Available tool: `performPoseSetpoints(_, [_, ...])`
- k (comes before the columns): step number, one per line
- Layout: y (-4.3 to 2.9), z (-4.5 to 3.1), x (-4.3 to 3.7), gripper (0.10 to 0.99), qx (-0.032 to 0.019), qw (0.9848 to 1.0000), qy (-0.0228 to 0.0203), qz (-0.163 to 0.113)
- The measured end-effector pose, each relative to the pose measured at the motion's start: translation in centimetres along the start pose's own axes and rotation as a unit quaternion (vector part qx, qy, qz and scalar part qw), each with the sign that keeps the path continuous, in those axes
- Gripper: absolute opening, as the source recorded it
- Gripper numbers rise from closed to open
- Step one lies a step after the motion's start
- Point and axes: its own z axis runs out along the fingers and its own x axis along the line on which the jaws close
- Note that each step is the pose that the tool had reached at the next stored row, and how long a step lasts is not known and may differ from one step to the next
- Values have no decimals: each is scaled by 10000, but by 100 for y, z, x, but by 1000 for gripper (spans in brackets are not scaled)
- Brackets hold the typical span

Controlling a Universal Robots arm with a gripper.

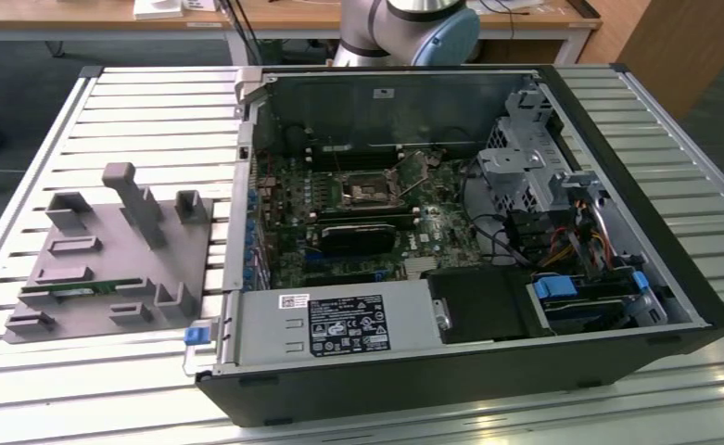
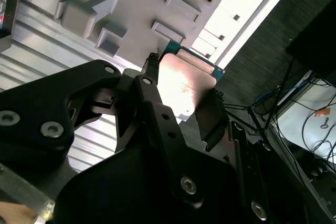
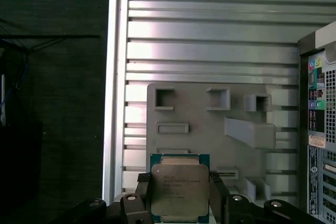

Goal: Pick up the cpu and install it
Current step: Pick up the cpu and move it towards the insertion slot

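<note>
The gripper [image 3: 181, 199] is closed on the cpu [image 3: 180, 191]. Its two dark fingers [image 3: 216, 192] press on opposite edges of the chip, and they are only as far apart as the chip is wide. In the first wrist view the silvery lid of the cpu faces the camera and its green board shows as a rim around the lid. There are a few lines of fine dark print on the lid. In the second wrist view the lid [image 2: 184, 85] shines between the same fingers.

Behind the cpu lies the grey holder plate [image 3: 210, 129] with its raised pockets, on the slatted metal table [image 3: 210, 35]. The chip does not touch the plate. The rear panel of the computer case [image 3: 317, 129] has coloured ports and a small sticker.

In the exterior view the holder plate [image 1: 102, 250] lies beside the open computer case [image 1: 461, 389], on the exterior view's left, and a green memory stick [image 1: 87, 291] sits in one of its slots. Inside the case, the motherboard socket [image 1: 364, 193] is open. The power supply [image 1: 336, 324] carries a black label and a smaller white label with small print.
</note>
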Motion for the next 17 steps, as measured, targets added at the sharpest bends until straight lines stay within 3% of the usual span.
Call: performPoseSetpoints(17, [0, -16, -49, 533, -1, 10000, -1, 0])
